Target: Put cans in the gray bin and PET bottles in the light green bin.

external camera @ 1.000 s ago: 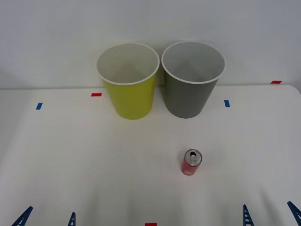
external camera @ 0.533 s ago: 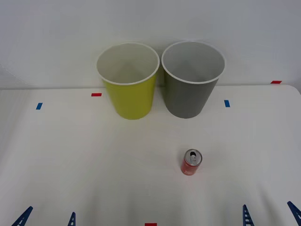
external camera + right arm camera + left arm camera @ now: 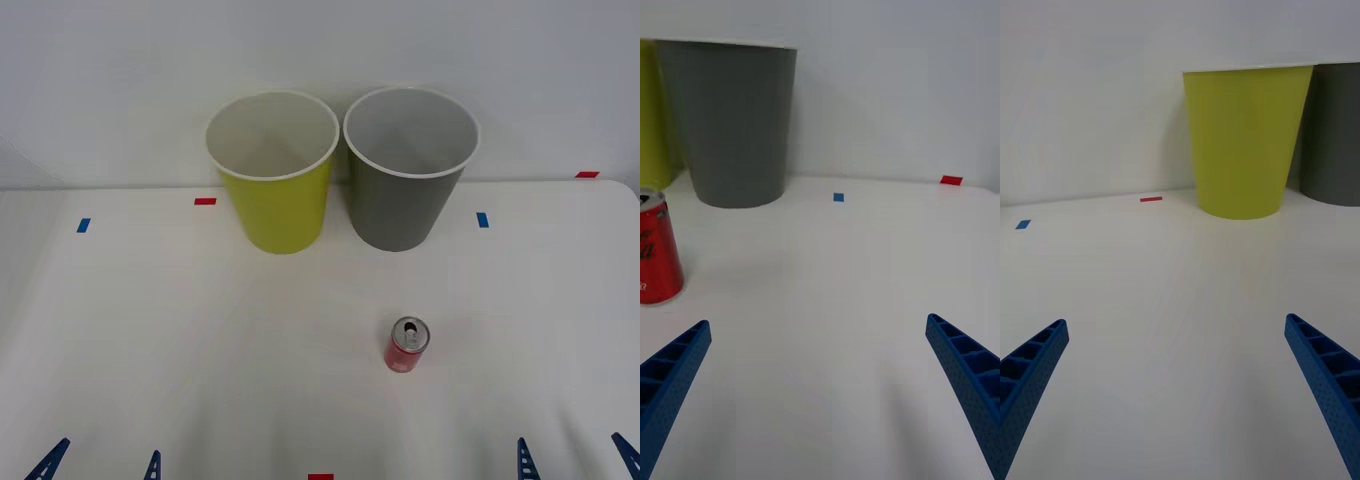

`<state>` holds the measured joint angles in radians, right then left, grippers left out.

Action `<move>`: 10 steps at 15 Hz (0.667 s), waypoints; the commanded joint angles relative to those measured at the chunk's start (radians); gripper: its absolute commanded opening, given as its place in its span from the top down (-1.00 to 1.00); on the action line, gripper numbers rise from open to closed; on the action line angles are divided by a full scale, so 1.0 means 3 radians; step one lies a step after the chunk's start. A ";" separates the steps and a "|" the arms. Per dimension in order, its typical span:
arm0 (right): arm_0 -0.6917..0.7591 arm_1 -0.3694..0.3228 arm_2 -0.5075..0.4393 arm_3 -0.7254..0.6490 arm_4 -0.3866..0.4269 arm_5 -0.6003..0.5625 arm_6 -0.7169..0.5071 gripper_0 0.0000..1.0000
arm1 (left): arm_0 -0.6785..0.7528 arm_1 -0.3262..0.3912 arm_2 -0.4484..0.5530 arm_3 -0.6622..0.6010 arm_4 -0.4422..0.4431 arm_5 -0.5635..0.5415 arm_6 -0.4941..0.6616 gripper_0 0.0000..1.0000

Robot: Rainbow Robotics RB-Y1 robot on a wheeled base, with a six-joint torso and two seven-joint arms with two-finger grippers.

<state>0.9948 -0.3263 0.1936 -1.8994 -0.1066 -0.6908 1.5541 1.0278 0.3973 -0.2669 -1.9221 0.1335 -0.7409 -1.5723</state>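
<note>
**White table, two bins at the back, one can out front**

White wall behind, plain; white table (image 3: 150,330) runs up to it, its far right corner rounded. Small red tape marks (image 3: 205,201) and blue tape marks (image 3: 483,219) lie on the table beside the bins.

Landmark: gray bin (image 3: 408,170), upright at the back of the table, white rim, pale inside; its bottom cannot be made out from above. Light green bin (image 3: 273,175) stands just to its left, very close; whether the two touch cannot be told. In the right wrist view the green bin is cut to a sliver behind the gray one.

Can (image 3: 406,345), red, silver top with pull tab, stands upright on the table in front of the gray bin, well apart from it. It is cut off at the frame edge in the right wrist view.

Right gripper (image 3: 573,457) low at the near edge, in front of the gray bin and to its right, jaws apart, holding nothing, fingertips alone visible. Left gripper (image 3: 100,462) likewise, far to the left, jaws apart, empty.
</note>
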 commanded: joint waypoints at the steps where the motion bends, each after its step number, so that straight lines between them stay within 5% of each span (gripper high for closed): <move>1: 0.0008 -0.0037 0.0060 0.0078 0.0028 -0.0116 0.0071 -1.00 | 0.0000 0.0000 0.0000 0.0000 0.0000 0.0000 0.0000 -1.00; 5: -0.0059 -0.0175 0.0301 0.0313 -0.0002 -0.0494 0.0163 -1.00 | 0.0000 0.0000 0.0000 0.0000 0.0000 0.0000 0.0000 -1.00; 10: -0.0243 -0.0058 0.0623 0.0318 0.0095 -0.0285 0.0367 -1.00 | 0.0000 0.0000 0.0000 0.0000 0.0000 0.0000 0.0000 -1.00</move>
<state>0.9364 -0.3608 0.3628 -1.8042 -0.0872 -0.8096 1.6488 1.0278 0.3973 -0.2669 -1.9221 0.1335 -0.7409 -1.5723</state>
